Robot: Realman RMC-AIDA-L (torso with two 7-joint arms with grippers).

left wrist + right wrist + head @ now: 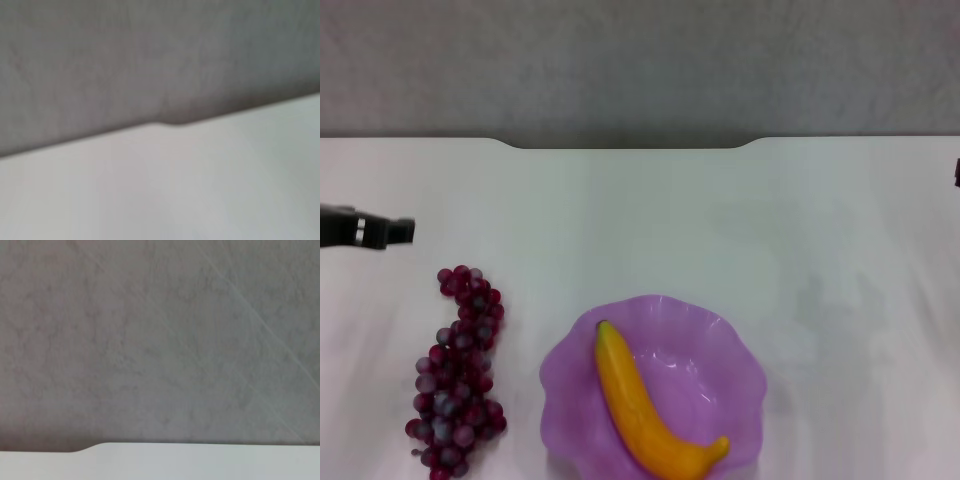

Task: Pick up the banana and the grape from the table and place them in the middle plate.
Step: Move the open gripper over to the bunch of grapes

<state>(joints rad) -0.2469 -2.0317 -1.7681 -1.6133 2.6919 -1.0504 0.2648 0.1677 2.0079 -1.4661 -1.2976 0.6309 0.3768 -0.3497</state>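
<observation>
The yellow-orange banana (642, 405) lies inside the purple middle plate (725, 365), running from the plate's far left down to its near right rim. To the left of the plate, the dark red grape bunch (460, 375) lies on the white table (720, 220), lengthwise toward me. My left gripper (392, 232) shows as a dark tip at the left edge, above and beyond the far end of the grapes, not touching them. Only a dark sliver of my right gripper (956, 172) appears at the right edge, far from the plate. Both wrist views show only table and wall.
The table's far edge has a shallow notch (630, 145) in front of a grey wall (640, 60). In the left wrist view the table (200, 190) meets the wall; the right wrist view shows mostly wall (160, 340).
</observation>
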